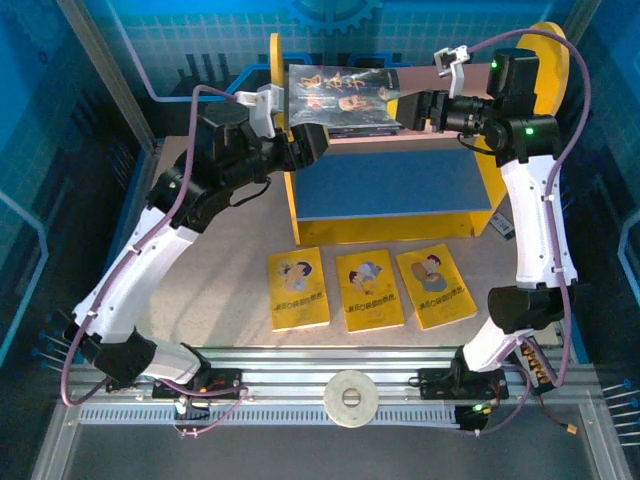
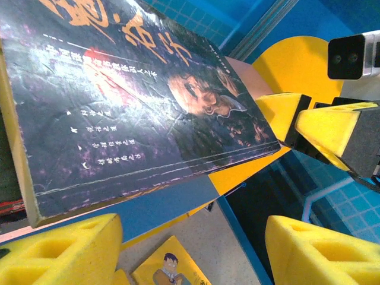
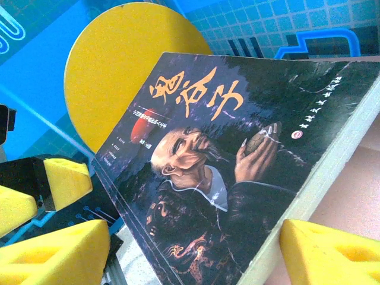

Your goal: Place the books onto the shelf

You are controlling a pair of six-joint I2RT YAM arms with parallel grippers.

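Note:
A dark book [image 1: 342, 95] with orange characters and an old man's portrait lies tilted on the pink upper board of the shelf [image 1: 385, 185], on top of other books. My left gripper [image 1: 308, 142] hovers at the shelf's left panel, open and empty; the dark book [image 2: 130, 101] sits above and ahead of its fingers [image 2: 65, 255]. My right gripper [image 1: 412, 108] stands open at the book's right end, and the book's [image 3: 202, 178] near corner reaches between its fingers [image 3: 332, 252]. Three thin yellow books [image 1: 368, 290] lie in a row on the table.
A tape roll [image 1: 352, 398] rests on the rail by the arm bases. A small dark object [image 1: 503, 228] lies right of the shelf. Blue enclosure walls close in on all sides. The round-topped yellow panels rise at the shelf's two ends.

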